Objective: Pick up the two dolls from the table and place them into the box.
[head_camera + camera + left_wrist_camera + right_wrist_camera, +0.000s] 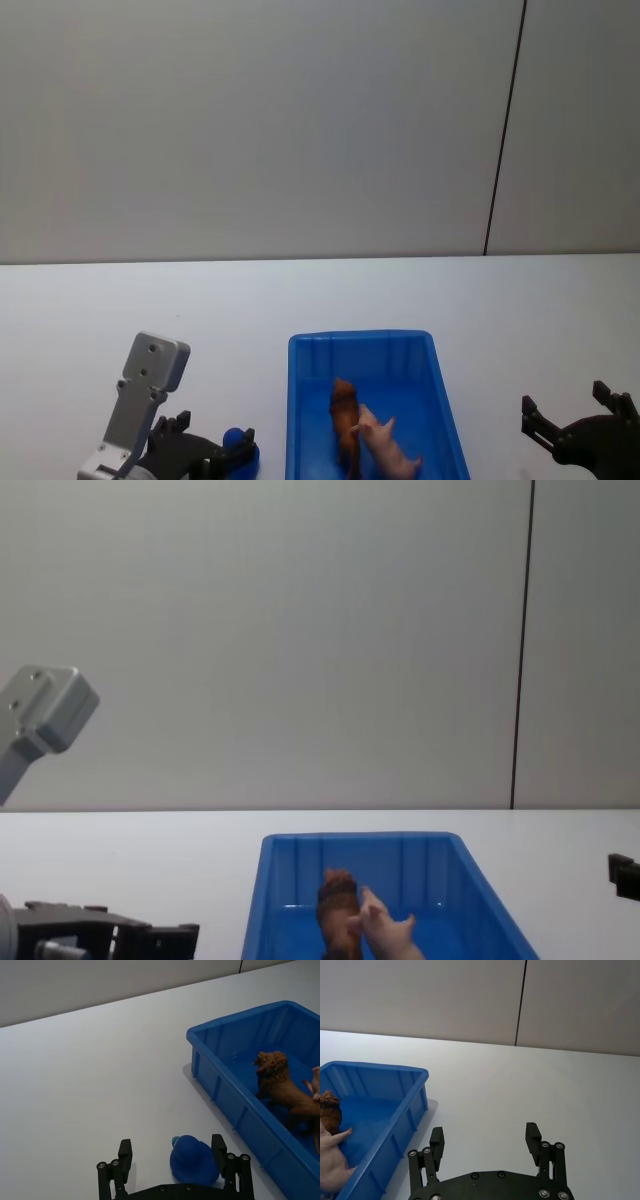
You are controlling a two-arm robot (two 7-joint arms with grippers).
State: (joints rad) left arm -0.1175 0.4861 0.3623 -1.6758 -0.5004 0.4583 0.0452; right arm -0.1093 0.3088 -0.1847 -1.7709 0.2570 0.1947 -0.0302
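Note:
Both dolls lie inside the blue box (pixel 360 337), side by side on its floor: the reddish-brown furry one (pixel 345 412) and the pale pink pig (pixel 392 452). The left wrist view shows the brown doll (pixel 280 1085) standing in the box (pixel 225 1090). My left gripper (pixel 171 1152) is open just left of the box, low over the table (pixel 300 300), with a small blue toy duck (pixel 192 1160) between its fingers. To the right of the box, my right gripper (pixel 485 1135) is open and empty over bare table.
A grey wall with a dark vertical seam (pixel 505 130) stands behind the table's far edge. The white tabletop stretches bare beyond the box and to both sides.

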